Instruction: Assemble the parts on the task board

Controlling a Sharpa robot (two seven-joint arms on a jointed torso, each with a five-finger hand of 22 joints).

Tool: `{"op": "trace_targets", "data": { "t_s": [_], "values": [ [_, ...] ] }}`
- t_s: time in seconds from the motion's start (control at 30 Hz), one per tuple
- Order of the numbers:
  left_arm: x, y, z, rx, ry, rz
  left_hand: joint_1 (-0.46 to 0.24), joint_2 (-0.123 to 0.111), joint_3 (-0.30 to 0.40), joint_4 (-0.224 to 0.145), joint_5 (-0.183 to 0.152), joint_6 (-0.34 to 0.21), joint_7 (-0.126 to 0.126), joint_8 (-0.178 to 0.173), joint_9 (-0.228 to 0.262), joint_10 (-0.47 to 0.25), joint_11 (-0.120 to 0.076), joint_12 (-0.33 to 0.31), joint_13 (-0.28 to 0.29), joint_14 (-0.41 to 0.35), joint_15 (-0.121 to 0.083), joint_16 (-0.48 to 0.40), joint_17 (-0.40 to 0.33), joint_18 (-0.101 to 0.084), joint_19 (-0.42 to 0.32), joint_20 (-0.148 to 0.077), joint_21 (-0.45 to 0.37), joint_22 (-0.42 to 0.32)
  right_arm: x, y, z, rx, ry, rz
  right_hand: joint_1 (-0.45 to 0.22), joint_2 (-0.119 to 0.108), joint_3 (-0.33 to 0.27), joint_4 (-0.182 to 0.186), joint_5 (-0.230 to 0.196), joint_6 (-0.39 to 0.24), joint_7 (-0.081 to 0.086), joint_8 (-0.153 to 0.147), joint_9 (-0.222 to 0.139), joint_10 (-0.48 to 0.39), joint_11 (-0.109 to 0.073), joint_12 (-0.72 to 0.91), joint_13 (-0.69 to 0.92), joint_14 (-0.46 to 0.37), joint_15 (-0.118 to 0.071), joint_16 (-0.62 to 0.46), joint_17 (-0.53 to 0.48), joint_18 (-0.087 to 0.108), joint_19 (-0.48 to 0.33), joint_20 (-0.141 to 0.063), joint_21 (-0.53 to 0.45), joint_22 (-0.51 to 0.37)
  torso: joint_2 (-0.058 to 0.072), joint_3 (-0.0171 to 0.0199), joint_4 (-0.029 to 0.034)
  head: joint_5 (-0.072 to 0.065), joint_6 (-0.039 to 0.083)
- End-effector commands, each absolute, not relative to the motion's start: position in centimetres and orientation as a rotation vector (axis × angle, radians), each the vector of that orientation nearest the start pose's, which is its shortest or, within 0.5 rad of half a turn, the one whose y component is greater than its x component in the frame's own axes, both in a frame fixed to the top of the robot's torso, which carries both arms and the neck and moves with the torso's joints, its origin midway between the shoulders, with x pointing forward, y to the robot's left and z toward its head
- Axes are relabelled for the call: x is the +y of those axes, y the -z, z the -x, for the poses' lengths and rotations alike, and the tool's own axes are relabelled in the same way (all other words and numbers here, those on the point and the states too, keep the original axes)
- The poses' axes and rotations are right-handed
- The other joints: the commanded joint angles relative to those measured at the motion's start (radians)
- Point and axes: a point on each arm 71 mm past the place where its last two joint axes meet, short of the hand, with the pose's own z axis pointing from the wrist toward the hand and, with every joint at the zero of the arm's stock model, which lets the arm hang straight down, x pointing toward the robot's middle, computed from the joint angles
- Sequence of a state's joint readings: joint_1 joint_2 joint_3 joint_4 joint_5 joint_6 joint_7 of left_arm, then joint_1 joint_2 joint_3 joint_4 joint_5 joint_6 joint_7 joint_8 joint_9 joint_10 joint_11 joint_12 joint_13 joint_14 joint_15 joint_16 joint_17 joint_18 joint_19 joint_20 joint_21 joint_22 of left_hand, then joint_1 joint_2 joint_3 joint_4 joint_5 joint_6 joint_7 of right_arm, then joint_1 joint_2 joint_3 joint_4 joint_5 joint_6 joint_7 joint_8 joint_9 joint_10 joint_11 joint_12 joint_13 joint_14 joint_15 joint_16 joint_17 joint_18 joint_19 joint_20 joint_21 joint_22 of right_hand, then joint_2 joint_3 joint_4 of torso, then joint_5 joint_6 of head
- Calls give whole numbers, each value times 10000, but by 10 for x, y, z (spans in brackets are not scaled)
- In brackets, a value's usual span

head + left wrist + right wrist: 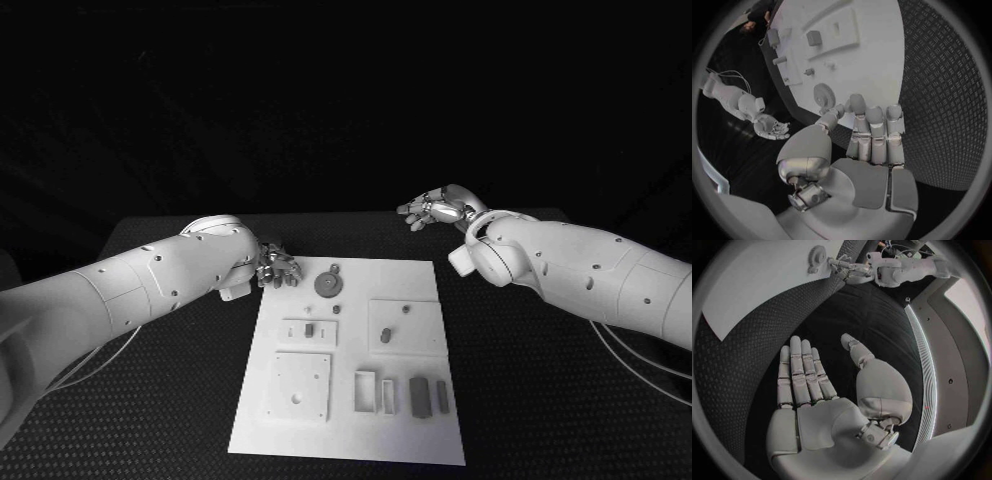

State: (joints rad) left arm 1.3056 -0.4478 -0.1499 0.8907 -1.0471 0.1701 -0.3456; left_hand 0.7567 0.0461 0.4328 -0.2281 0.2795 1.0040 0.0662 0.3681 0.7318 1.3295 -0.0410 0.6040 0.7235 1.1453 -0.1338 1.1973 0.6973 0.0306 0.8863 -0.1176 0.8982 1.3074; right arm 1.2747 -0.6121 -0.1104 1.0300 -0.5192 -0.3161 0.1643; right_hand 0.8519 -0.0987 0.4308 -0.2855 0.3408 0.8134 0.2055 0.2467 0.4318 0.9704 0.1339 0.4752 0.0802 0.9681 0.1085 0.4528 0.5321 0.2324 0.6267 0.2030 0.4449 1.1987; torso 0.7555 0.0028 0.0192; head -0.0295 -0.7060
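Your left hand point(277, 270), fingers apart and empty, rests at the task board's point(418, 280) far left corner with the gear-like part point(330, 284) just beside its fingertips, far nearer than your spread, empty right hand point(438, 209).

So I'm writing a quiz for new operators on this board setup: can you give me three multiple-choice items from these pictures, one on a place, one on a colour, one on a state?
1. Where does the round gear lie?
A. on the task board's far part, near the left robot hand
B. on the bare table by the right arm
C. in the right robot hand

2. What colour is the task board?
A. black
B. white
C. striped

3. What does the right robot hand hold?
A. the gear
B. a rectangular part
C. nothing

Key: 1 A, the head view shows it on the board beside the left robot hand. 2 B, the plate is white on the black table. 3 C, its fingers are straight and its palm is bare.
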Motion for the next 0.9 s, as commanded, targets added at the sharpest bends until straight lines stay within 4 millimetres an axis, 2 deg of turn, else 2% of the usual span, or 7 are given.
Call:
{"op": "trace_targets", "data": {
  "t_s": [0.03,0.2,0.43,0.47,0.5,0.53,0.9],
  "values": [
    [193,226,-582,22499,3424,2078,33,116,29,-84,10,79,17,-70,22,47,11,26,-11,1,-26,41,-20,-10,28,-1079,25,210,-237,192,-575,16049,-9842,-6768,-78,24,31,10,55,-31,23,51,-16,34,2,-26,-18,-59,28,-42,-16,-94,-78,25,-54,14,2,1,4,4,2],
    [194,226,-582,22458,3428,2107,213,287,122,-232,26,112,18,-101,72,58,14,37,-30,2,-18,59,-50,-20,29,-1078,45,208,-237,192,-575,16049,-9841,-6768,-81,24,30,11,55,-32,23,52,-17,34,3,-26,-20,-59,28,-42,-17,-94,-79,25,-56,17,1,3,0,9,-6],
    [197,226,-581,22461,3596,2385,778,653,308,-556,-20,441,-67,7,293,250,-42,123,-53,129,-24,182,-81,-28,98,-1085,135,212,-237,192,-575,16043,-9835,-6771,-86,24,29,13,56,-32,23,53,-18,33,3,-26,-22,-60,28,-41,-18,-94,-78,26,-59,20,-2,1,4,-2,-3],
    [197,226,-581,22441,3608,2437,929,590,423,-518,-277,484,-86,16,332,288,-56,132,-63,159,-34,200,-89,-18,126,-1096,150,205,-237,192,-575,16038,-9832,-6771,-88,24,28,14,55,-32,24,53,-18,33,3,-25,-22,-60,28,-41,-18,-94,-78,27,-59,21,2,1,7,-3,-2],
    [197,226,-581,22431,3619,2495,1262,291,1034,-192,-1254,556,-118,24,404,335,-75,126,-92,191,-48,213,-112,-8,180,-1102,141,174,-237,192,-575,16040,-9836,-6769,-89,24,28,14,56,-33,24,53,-19,33,3,-25,-22,-60,28,-41,-18,-94,-78,27,-59,21,1,-1,8,-5,-1],
    [198,226,-581,22405,3647,2603,1498,-78,1685,278,-1567,620,-143,27,534,394,-81,125,-132,243,-47,234,-144,-24,243,-1099,162,189,-237,192,-575,16040,-9839,-6767,-91,24,27,15,56,-33,24,53,-19,33,4,-25,-23,-60,28,-41,-18,-94,-78,27,-60,21,-2,-2,10,-8,-1],
    [211,226,-574,22520,4245,4007,1565,-90,1772,280,-1444,942,-266,255,1027,650,-177,266,-127,453,-118,401,-144,-3,366,-1152,352,221,-238,192,-575,16028,-9818,-6781,-104,23,23,19,58,-35,25,54,-21,33,4,-25,-26,-62,28,-40,-19,-94,-78,29,-64,26,-8,3,3,7,11]
  ]
}}
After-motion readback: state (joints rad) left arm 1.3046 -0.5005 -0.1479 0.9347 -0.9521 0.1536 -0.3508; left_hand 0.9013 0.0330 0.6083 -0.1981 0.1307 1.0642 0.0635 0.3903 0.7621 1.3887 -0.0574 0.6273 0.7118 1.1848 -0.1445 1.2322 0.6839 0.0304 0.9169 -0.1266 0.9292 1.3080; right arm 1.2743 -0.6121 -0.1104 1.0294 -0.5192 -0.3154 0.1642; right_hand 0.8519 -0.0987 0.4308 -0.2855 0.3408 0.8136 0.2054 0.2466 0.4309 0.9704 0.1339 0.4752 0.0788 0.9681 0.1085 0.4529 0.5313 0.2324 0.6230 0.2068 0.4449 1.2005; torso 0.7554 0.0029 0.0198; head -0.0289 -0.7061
